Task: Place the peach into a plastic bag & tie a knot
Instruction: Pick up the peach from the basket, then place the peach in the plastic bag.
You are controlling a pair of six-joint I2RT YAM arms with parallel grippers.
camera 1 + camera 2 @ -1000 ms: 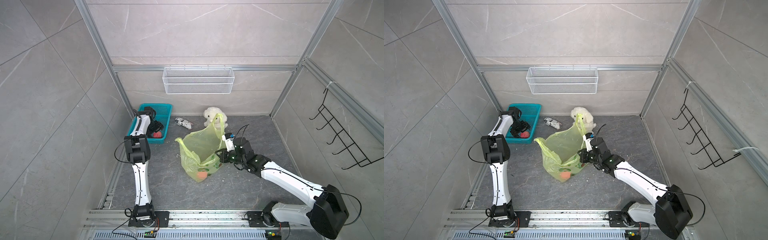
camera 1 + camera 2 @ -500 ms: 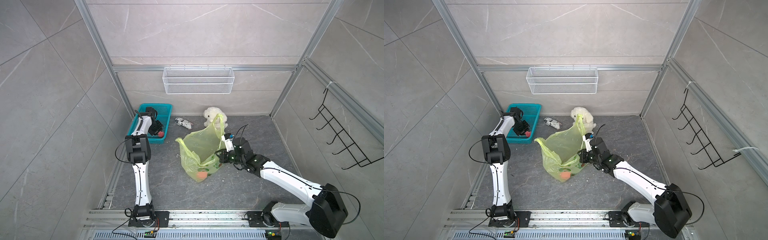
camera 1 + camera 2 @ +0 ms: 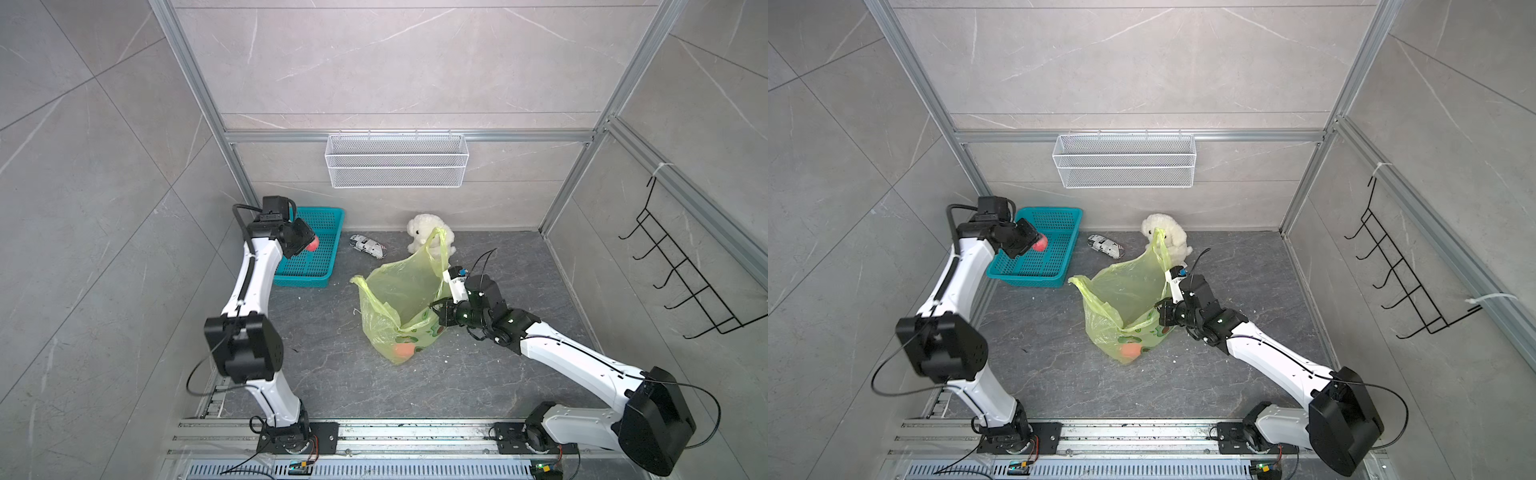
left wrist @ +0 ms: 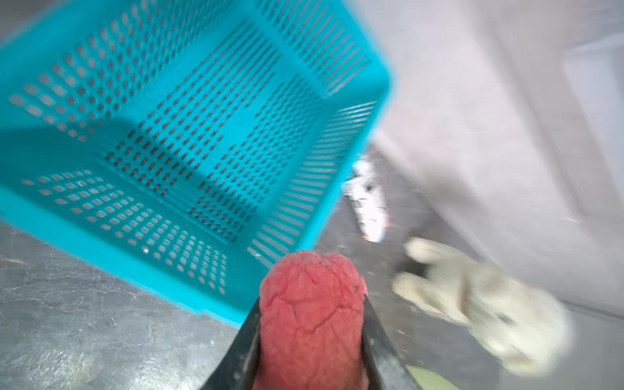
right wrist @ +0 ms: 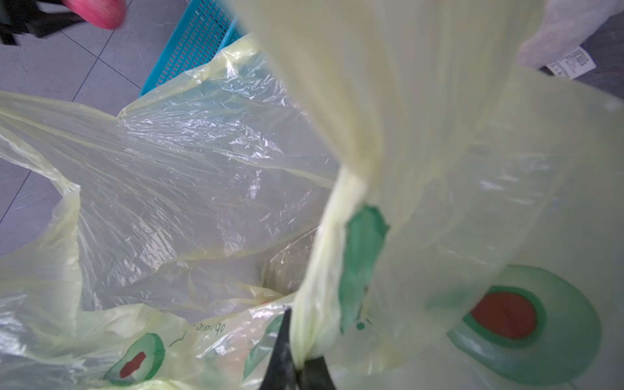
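We hold the peach [image 4: 311, 314] in the left gripper [image 3: 308, 244], at the upper left of a top view, above the blue basket [image 3: 303, 283]. The step in hand, as we judge it, is the carry to the plastic bag [image 3: 399, 299], which stands open at the frame's centre.

To do it well, we lift clear of the basket wall and travel right and down the frame. We come in from above the mouth rather than through the rim, since thin film folds shut at a touch. We let go only once we are low inside, where a round orange thing [image 3: 402, 350] lies at the bottom.

The left jaws stand partly apart, pressed on both flanks of the peach. The right gripper [image 3: 436, 311] has its jaws closed tight on a bunched fold of the bag's right rim, propping it open below the plush dog [image 3: 424, 226].
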